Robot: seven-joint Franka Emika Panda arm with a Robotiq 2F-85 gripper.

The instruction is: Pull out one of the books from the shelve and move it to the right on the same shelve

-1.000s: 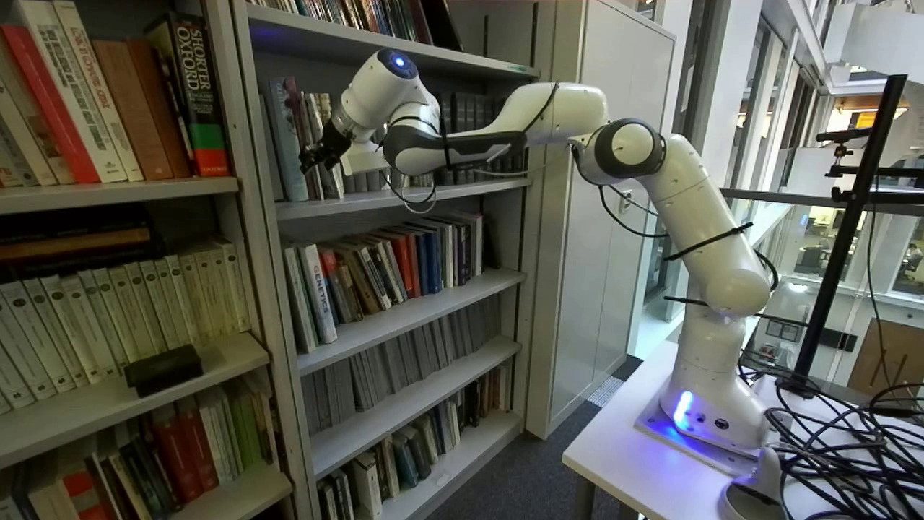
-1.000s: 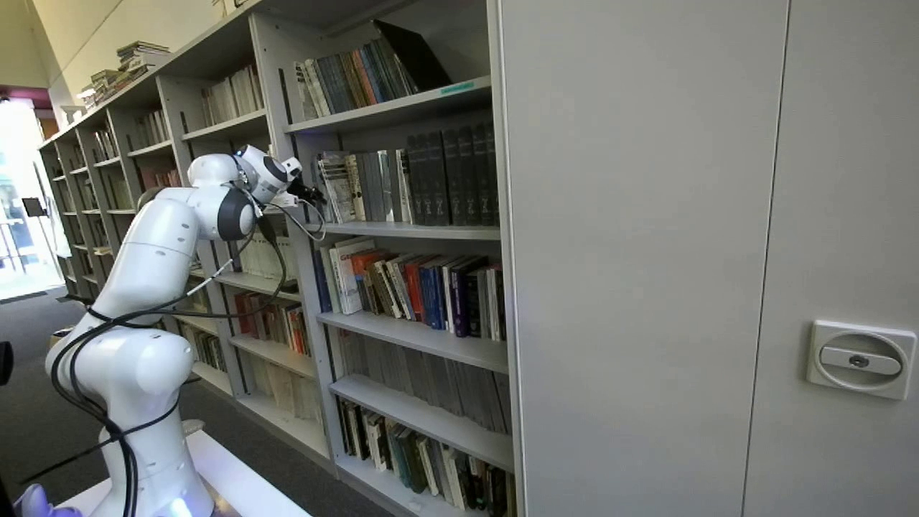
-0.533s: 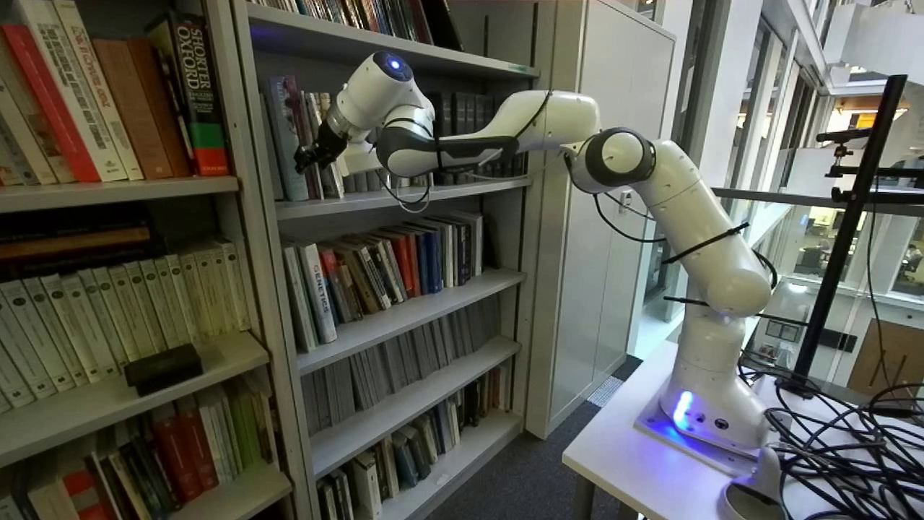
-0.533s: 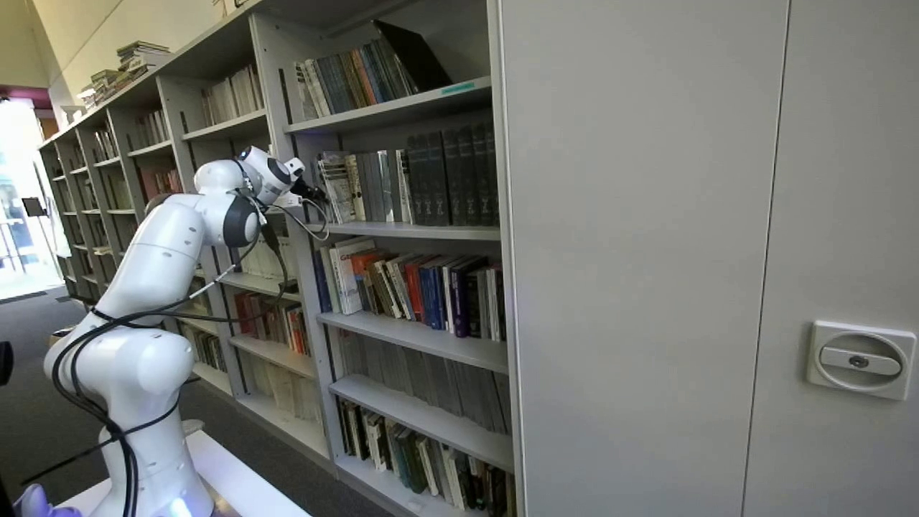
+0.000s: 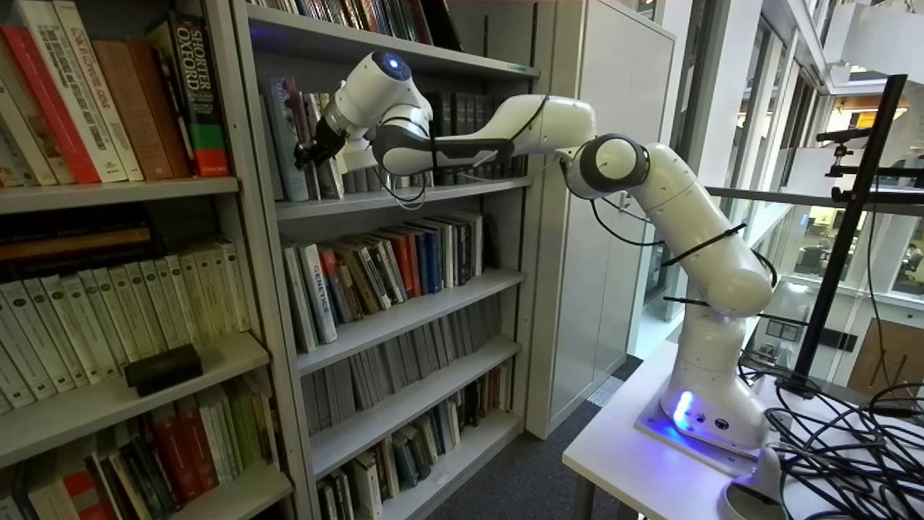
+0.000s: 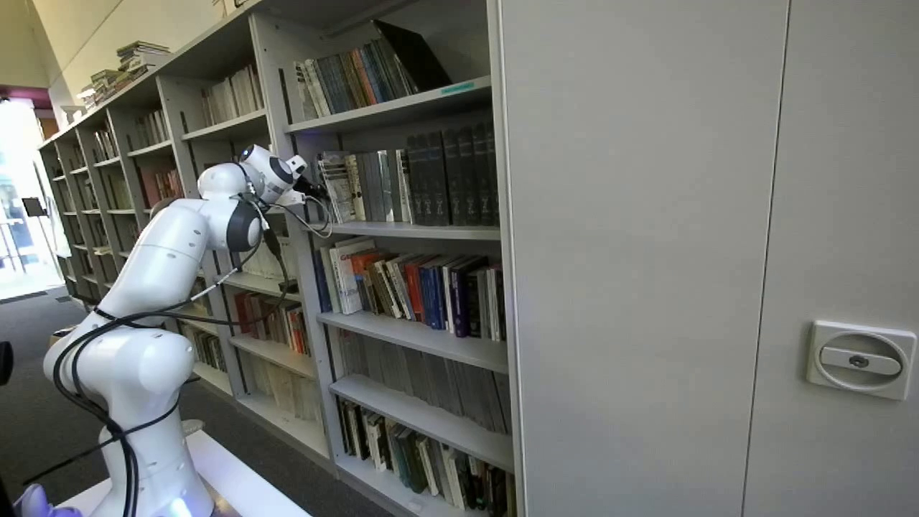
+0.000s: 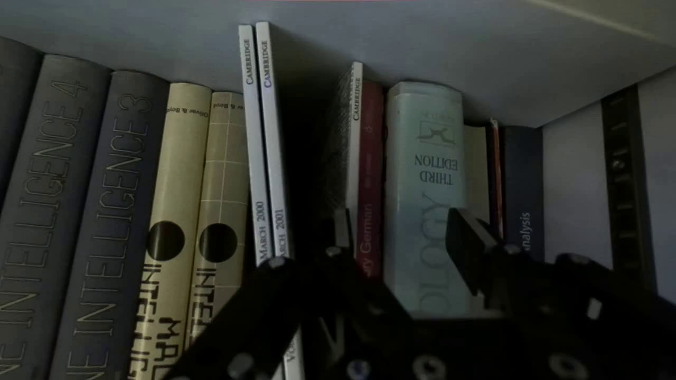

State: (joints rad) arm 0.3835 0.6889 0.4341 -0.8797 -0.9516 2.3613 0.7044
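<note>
The pale-blue Third Edition book [image 7: 422, 195] — our likely target — stands upright on the shelve [image 5: 469, 190], the end effector [image 7: 400, 221] before it, fingers apart, empty; we judge this the approach, and must next reach in to clasp it.

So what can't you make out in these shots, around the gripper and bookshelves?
Wrist view: the title's start on the pale blue book, hidden by the gripper.
Wrist view: whatever precedes "nalysis" on the navy book, likewise hidden.
Both exterior views: whether the fingers touch any book; too small and dark.
An exterior view: part of the dark volumes, behind the arm; upper ends of the top-shelf books, cut off by the edge.
</note>
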